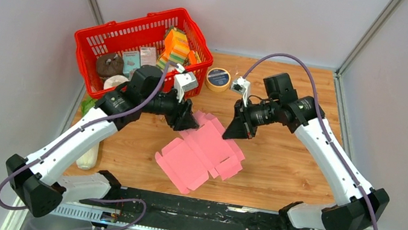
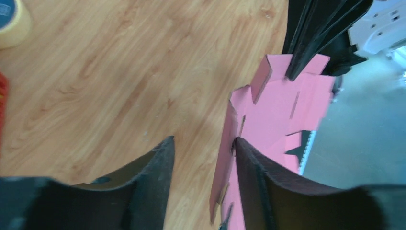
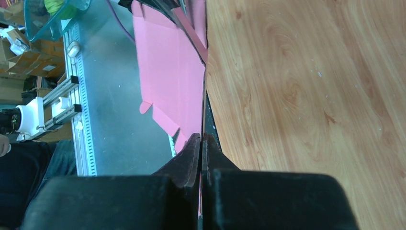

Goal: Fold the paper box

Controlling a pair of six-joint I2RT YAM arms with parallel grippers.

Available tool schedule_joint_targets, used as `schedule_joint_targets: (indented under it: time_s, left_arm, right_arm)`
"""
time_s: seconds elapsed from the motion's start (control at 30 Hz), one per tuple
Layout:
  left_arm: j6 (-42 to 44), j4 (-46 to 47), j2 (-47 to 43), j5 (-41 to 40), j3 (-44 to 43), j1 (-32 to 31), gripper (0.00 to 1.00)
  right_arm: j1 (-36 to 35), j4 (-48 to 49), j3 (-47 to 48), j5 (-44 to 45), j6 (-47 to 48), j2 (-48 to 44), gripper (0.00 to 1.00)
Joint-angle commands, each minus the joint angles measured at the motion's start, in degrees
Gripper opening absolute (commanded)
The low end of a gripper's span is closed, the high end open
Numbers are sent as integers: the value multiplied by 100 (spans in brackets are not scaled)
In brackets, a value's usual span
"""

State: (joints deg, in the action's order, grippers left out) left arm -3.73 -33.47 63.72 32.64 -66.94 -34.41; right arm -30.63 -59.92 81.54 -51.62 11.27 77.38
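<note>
i see the pink paper box (image 1: 202, 154) as a flat notched cut-out held up above the bench (image 1: 292, 165), between the two arms. my right gripper (image 3: 201, 139) is pinched tight on a thin edge of the card (image 3: 167, 72). my left gripper (image 2: 202, 143) stands wide, a raised flap of the card (image 2: 273, 115) lying just against the inside of one finger (image 2: 253, 177). behind the left arm sits a red basket (image 1: 88, 34), and a roll of tape (image 1: 218, 78) lies just beside it
</note>
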Motion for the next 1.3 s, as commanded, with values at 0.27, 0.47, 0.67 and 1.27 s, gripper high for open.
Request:
schedule_joint_targets:
  time_s: [0.27,0.47,0.67,1.27]
  left_arm:
    - [38,447,-167,893,225,-21,0]
    - [-14,561,-536,1253,462,-22,0]
    - [-93,701,-616,1736,576,-13,0]
    - [-410,756,-685,1800,436,-22,37]
  right_arm:
    - [-31,1999,-673,-111,-783,-311,37]
    - [66,3372,-1535,-401,-1556,-602,44]
    - [66,3917,-1641,-752,-1698,-698,45]
    - [49,3830,-1615,-1827,-1373,-769,0]
